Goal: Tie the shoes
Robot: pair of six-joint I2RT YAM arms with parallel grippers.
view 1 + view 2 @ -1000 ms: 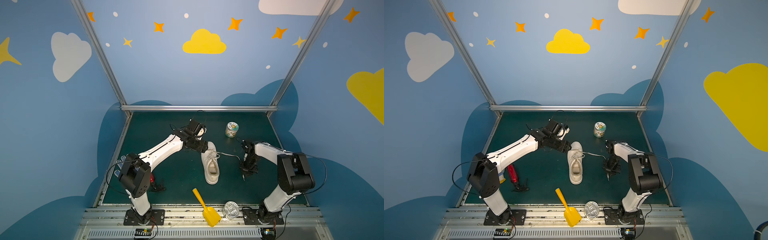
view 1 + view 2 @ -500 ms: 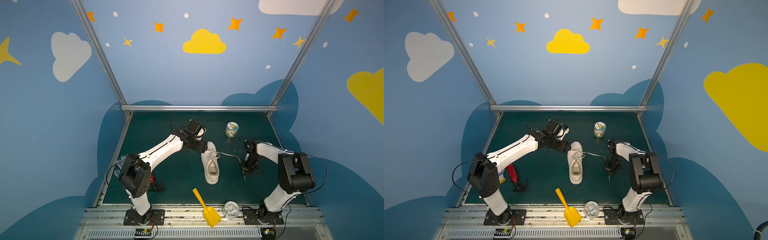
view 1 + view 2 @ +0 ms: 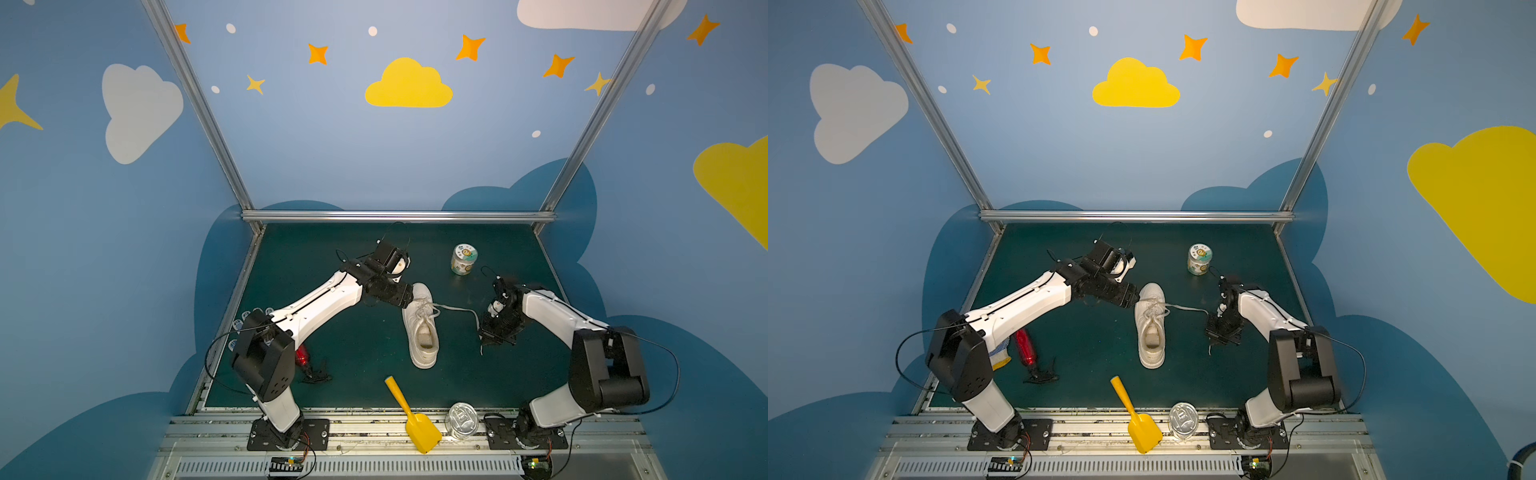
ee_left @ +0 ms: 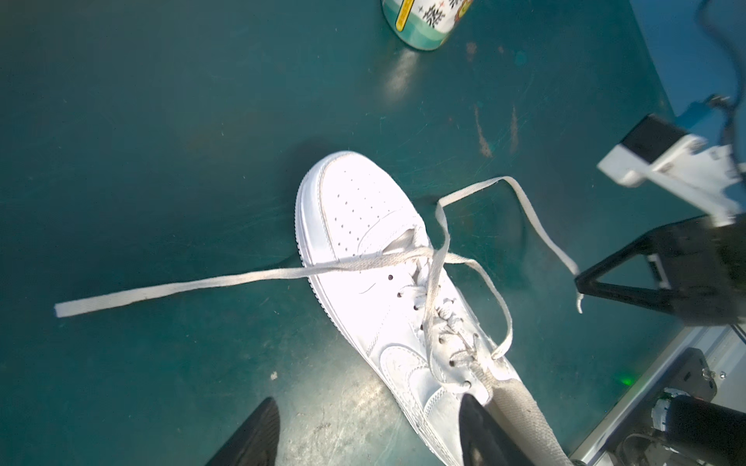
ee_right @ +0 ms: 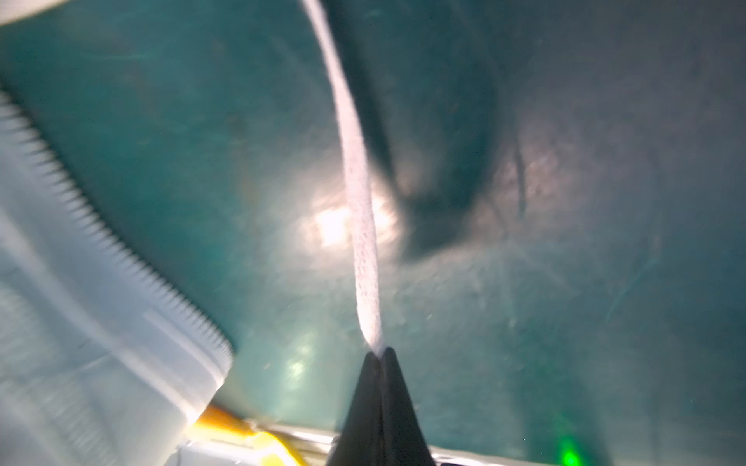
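The white shoe [image 3: 423,332] [image 3: 1151,332] lies mid-mat, toe toward the back wall, laces untied. One lace [image 4: 181,287] lies loose on the mat. The other lace [image 3: 457,309] [image 5: 359,210] runs off to the right, and my right gripper [image 5: 381,355] [image 3: 484,338] is shut on its end, just above the mat. My left gripper [image 4: 368,403] [image 3: 406,297] hangs open by the shoe's toe. One of its fingers [image 4: 474,423] is over the shoe's side near the tongue, and nothing is held.
A printed jar [image 3: 464,259] stands at the back right. A yellow scoop [image 3: 411,415] and a silver-lidded tin [image 3: 461,419] lie at the front edge. A red bottle [image 3: 1026,347], a black clip [image 3: 1040,376] and a dotted glove [image 3: 1000,357] lie at the left.
My right gripper has closed on the lace end and shifted slightly. The left arm has shifted slightly and the shoe has not moved.
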